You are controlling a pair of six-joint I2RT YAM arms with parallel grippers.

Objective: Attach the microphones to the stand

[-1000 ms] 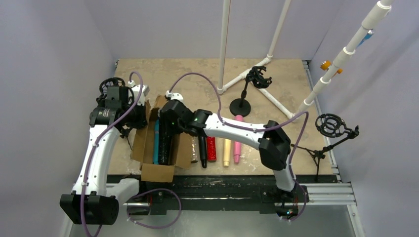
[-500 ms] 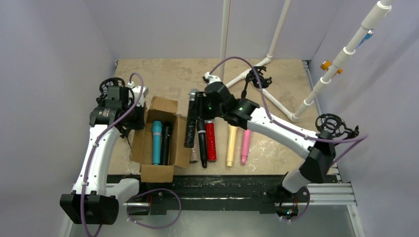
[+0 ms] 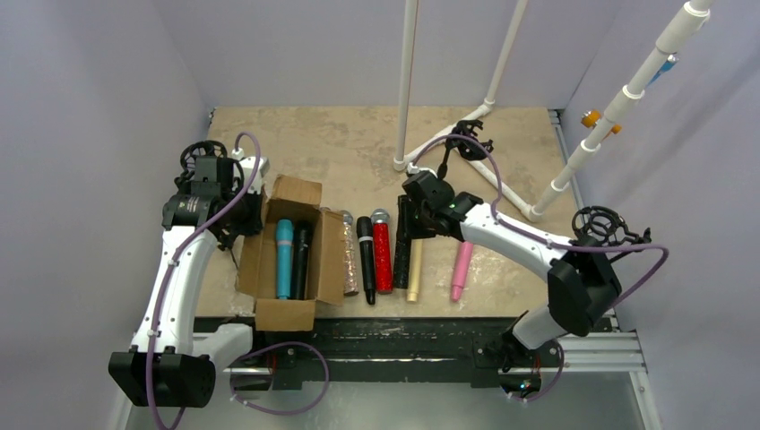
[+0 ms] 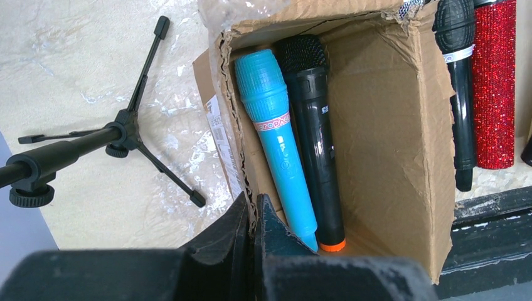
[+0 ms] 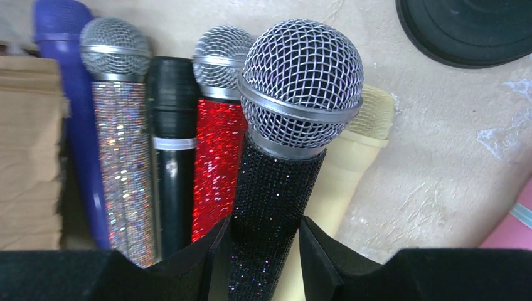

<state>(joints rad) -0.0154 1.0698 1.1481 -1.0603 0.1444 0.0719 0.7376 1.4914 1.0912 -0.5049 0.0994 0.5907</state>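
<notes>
My right gripper (image 3: 410,224) (image 5: 262,251) is shut on a black glitter microphone (image 5: 276,188) with a silver mesh head, held over the row between the red glitter microphone (image 3: 383,258) and the cream one (image 3: 415,279). The row also holds a silver glitter microphone (image 3: 349,260), a black one (image 3: 367,262) and a pink one (image 3: 461,269). A purple microphone (image 5: 70,100) lies beside the box. My left gripper (image 3: 231,222) (image 4: 254,210) is shut on the left wall of the cardboard box (image 3: 333,264), which holds a light blue microphone (image 4: 276,138) and a black one (image 4: 317,144).
A small stand with a shock mount (image 3: 468,141) and round base (image 5: 467,28) stands behind my right gripper. A tripod stand (image 4: 128,132) is left of the box, and another shock mount stand (image 3: 599,228) is at the right edge. White pipe frame legs (image 3: 408,81) rise at the back.
My right arm has carried the black glitter microphone from the box to the right and brought it down between the red and cream ones. The pink microphone has shifted right. My left arm has not moved.
</notes>
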